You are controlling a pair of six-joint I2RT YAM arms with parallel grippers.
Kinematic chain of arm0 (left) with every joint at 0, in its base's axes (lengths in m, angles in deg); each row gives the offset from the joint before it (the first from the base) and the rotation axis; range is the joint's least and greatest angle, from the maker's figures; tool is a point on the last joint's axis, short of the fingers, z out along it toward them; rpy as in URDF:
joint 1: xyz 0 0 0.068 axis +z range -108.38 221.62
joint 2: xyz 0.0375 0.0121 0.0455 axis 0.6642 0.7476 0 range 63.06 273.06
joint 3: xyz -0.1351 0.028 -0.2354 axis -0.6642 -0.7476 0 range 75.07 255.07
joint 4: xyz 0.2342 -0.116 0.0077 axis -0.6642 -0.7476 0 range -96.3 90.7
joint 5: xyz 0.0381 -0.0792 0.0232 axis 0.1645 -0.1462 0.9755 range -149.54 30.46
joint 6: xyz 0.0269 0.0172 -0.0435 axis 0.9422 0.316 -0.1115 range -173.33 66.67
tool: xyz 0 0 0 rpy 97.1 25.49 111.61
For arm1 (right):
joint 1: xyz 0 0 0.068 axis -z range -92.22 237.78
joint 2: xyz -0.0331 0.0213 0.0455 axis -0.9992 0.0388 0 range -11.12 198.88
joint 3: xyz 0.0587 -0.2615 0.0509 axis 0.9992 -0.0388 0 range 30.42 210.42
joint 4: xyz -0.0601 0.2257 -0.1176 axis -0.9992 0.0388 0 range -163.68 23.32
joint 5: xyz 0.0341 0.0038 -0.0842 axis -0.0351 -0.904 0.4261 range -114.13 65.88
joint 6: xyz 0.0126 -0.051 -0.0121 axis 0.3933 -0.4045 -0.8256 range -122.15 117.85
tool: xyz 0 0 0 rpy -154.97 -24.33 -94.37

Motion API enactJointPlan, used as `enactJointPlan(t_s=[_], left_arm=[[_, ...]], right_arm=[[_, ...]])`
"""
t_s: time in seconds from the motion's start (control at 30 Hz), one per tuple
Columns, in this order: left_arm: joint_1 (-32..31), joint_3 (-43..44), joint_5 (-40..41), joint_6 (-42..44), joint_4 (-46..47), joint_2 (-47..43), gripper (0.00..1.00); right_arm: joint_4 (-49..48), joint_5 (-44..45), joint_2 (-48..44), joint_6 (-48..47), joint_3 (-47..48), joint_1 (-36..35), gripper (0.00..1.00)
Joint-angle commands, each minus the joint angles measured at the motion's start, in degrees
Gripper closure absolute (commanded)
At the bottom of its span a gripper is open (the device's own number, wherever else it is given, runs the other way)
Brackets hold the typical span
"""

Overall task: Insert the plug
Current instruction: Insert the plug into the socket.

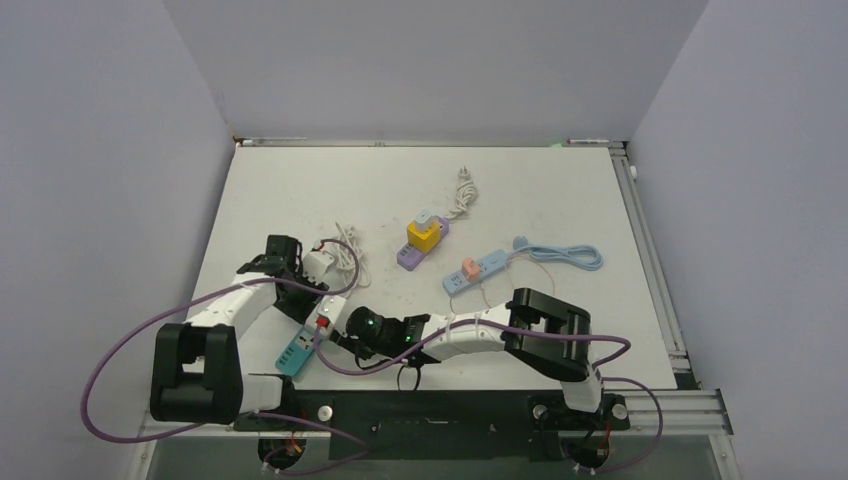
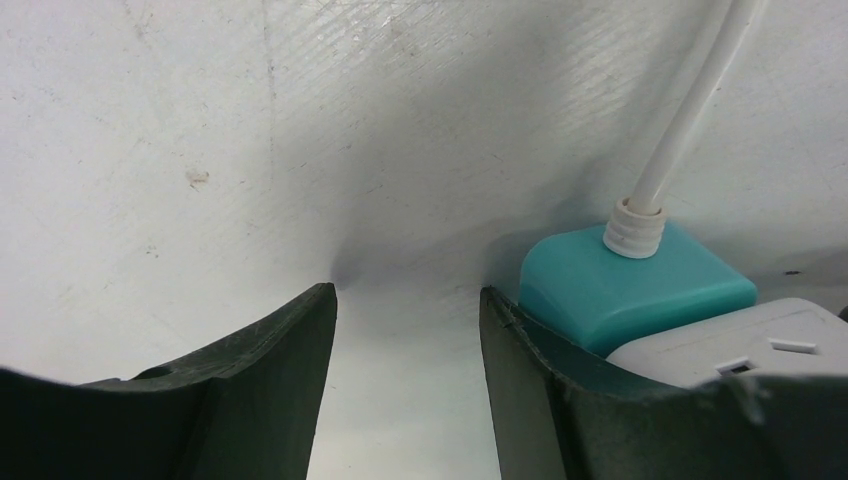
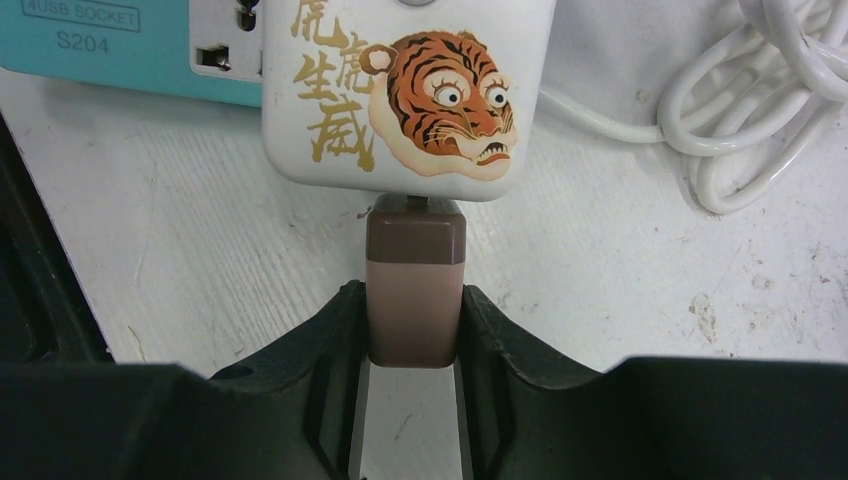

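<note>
Top view, left gripper (image 1: 303,296): lowered onto the white table (image 1: 560,200) at the far end of the teal power strip (image 1: 293,352).
Top view, right gripper (image 1: 335,327): low over the table, fingers reaching towards the strip's middle, with the small reddish plug (image 1: 322,322) at their tips.
Top view, strip axis: diagonal, running from just ahead of the left gripper back towards the arm bases.
Left wrist view, grip: jaws apart, with only scuffed table surface between the dark, curved fingers (image 2: 280,360).
Left wrist view, strip: rounded, glossy teal end cap touching the outer face of one finger. A ribbed white collar and smooth white cable (image 2: 690,120) lead away from the hand.
Right wrist view, grip: fingers clamped on the plug's two flat sides.
Right wrist view, plug: brown rectangular block, matte, darker at its cap. Its long axis runs along the fingers, nose pointing away from the hand.
Right wrist view, target: the plug's nose meets the edge of a glossy white tiger-print adapter (image 3: 400,90) seated on the strip.
Right wrist view, side: coiled white cord (image 3: 760,110) beyond the fingertips.
</note>
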Motion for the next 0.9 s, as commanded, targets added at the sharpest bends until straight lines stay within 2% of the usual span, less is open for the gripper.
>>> enactJointPlan(t_s=[0.0,0.3,0.6,0.87], left_arm=[[-2.55,-0.81,-5.15,-1.77,-2.17,1.84,0.48],[-2.68,-0.69,-5.15,-0.63,-2.61,3.32,0.49],[-3.12,-1.62,-3.58,0.47,-2.18,4.44,0.49],[-6.64,-1.3,-3.9,-1.41,-2.24,5.75,0.51]], right_arm=[[-19.77,-0.76,1.03,1.65,3.9,0.45,0.95],[-26.59,-1.83,2.46,-0.16,3.28,0.31,0.95],[-25.98,-2.28,0.08,-2.56,3.13,0.58,0.95],[-24.8,-2.36,3.62,-0.53,11.16,1.3,0.95]])
